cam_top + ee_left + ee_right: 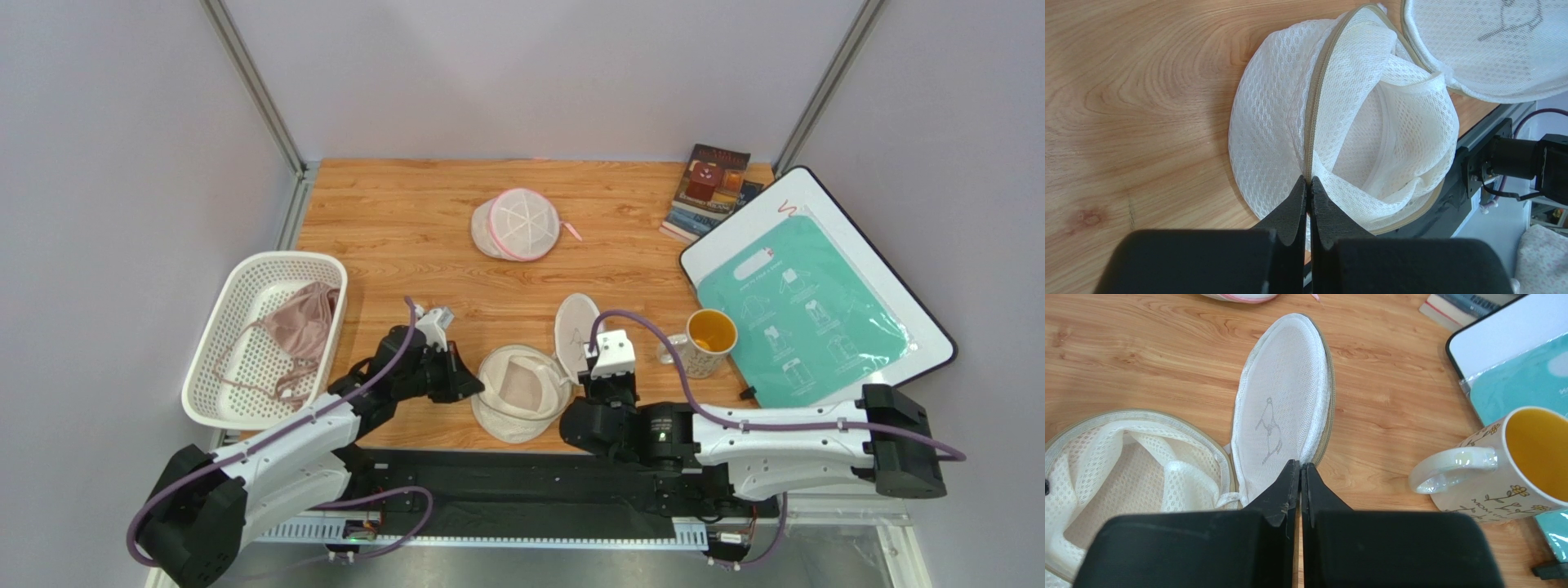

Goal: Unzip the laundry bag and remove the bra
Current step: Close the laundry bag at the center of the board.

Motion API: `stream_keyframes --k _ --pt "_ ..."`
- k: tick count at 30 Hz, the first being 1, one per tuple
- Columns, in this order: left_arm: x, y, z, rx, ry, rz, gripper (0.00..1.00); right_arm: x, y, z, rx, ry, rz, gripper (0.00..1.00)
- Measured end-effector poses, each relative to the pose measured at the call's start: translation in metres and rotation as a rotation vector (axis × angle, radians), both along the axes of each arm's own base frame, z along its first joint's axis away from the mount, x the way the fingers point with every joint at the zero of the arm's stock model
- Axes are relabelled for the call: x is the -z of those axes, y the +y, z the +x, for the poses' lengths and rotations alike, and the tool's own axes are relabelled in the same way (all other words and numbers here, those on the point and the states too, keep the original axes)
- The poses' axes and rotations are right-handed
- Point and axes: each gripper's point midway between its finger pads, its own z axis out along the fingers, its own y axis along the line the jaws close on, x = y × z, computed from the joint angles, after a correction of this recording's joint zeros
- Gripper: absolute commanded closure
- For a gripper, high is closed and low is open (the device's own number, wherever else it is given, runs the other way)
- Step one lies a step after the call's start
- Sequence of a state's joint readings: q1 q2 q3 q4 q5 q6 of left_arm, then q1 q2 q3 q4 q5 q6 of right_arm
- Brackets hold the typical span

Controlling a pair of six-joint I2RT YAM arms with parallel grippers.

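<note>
The round beige-white mesh laundry bag (521,395) lies at the near edge of the wooden worktop (405,221). Its tan zip (1315,104) is run open and its pictogram-marked lid flap (1281,416) is tilted up on edge beside it. The left pincer (1310,182) is pressed together on the zip rim, and the right pincer (1300,465) is pressed together on the flap's lower edge, apparently propping it. Only white mesh shows inside. The soft dusty-pink bra (301,321) lies bunched in the white perforated plastic basket (245,368), well apart to the left, so removal appears complete. Assessment: the bra is light, limp and probably slick. Its thin straps could snag the perforations, so the bunched cup fabric is the better hold. The bag is floppy, and only its rim gives firm purchase.
</note>
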State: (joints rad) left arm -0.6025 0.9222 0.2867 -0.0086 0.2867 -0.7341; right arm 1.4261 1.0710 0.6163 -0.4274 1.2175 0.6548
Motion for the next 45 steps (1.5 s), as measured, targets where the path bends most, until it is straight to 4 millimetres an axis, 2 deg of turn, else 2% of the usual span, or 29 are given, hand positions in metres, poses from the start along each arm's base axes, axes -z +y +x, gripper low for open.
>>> stream_keyframes --k 7,14,20,22,23,24,25,26,28,29,34,37,39,41,45 --pt "0.0 0.0 0.001 -0.005 -0.004 -0.001 1.0 -0.017 0.018 -0.014 -0.052 -0.078 -0.055 1.0" --pt "0.0 0.0 0.002 -0.01 -0.001 -0.001 1.0 -0.029 0.053 -0.039 -0.157 -0.113 -0.101 1.0" --pt "0.001 -0.001 0.004 -0.017 0.005 -0.005 1.0 -0.019 0.082 -0.057 -0.22 -0.139 -0.216 0.98" --pt "0.002 -0.001 0.004 -0.021 0.007 -0.004 1.0 -0.013 0.09 -0.065 -0.245 -0.149 -0.259 0.92" --pt "0.002 -0.001 0.005 -0.024 0.006 -0.002 1.0 -0.011 0.094 -0.069 -0.258 -0.152 -0.274 0.8" --pt "0.003 -0.001 0.005 -0.027 0.007 0.0 1.0 -0.01 0.099 -0.073 -0.267 -0.158 -0.288 0.74" --pt "0.003 0.0 0.005 -0.028 0.008 0.002 1.0 -0.009 0.103 -0.077 -0.277 -0.162 -0.3 0.53" --pt "0.004 0.0 0.006 -0.031 0.008 0.004 1.0 -0.009 0.107 -0.081 -0.286 -0.169 -0.312 0.4" --pt "0.005 0.0 0.007 -0.034 0.009 0.009 1.0 -0.01 0.115 -0.09 -0.301 -0.183 -0.327 0.15" --pt "0.005 0.0 0.007 -0.036 0.009 0.01 1.0 -0.012 0.118 -0.096 -0.314 -0.192 -0.337 0.11" --pt "0.006 0.001 0.008 -0.039 0.01 0.014 1.0 -0.025 0.127 -0.127 -0.382 -0.22 -0.352 0.02" --pt "0.006 0.001 0.008 -0.042 0.008 0.015 1.0 -0.039 0.13 -0.145 -0.379 -0.189 -0.213 0.0" --pt "0.005 0.001 0.009 -0.044 0.004 0.014 1.0 -0.045 0.132 -0.149 -0.364 -0.169 -0.132 0.0" --pt "0.004 0.001 0.009 -0.045 -0.002 0.011 1.0 -0.049 0.129 -0.142 -0.328 -0.154 -0.083 0.0" --pt "0.002 0.001 0.01 -0.045 -0.007 0.01 1.0 -0.054 0.117 -0.111 -0.211 -0.129 0.013 0.0"
